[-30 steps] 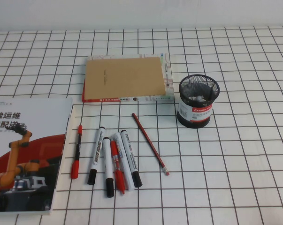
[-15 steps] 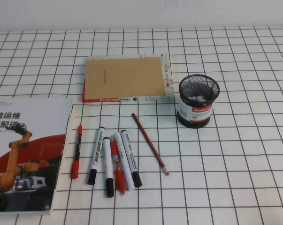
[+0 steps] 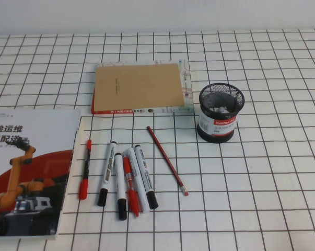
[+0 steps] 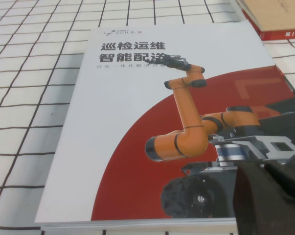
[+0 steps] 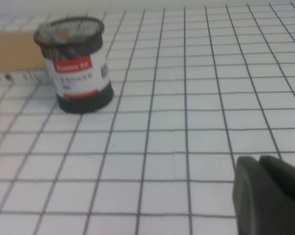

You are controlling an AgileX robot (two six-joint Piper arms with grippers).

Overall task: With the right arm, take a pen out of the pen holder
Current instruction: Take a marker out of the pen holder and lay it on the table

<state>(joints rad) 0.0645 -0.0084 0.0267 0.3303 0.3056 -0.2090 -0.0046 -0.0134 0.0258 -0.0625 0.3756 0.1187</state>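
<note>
Tabletop [image 3: 272, 172] beneath left gripper [image 4: 264, 170], right gripper [image 5: 259, 162]

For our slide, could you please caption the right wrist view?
Shut right pincer hovers over the gridded table, apart from the mesh pen holder; left pincer over the brochure.

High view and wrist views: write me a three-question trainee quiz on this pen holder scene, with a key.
1. True or false: the black mesh pen holder lies tipped on its side.
2. Which lies nearest the pen holder? A) the red-capped pen B) the brown book C) the black-capped markers
3. Fill in: the right gripper, jaws shut, hangs over the gridded table, apart from the holder; the left gripper hangs over the ____.

Key
1. False: it stands upright.
2. B.
3. brochure, the one with the orange robot arm on its cover.
</note>
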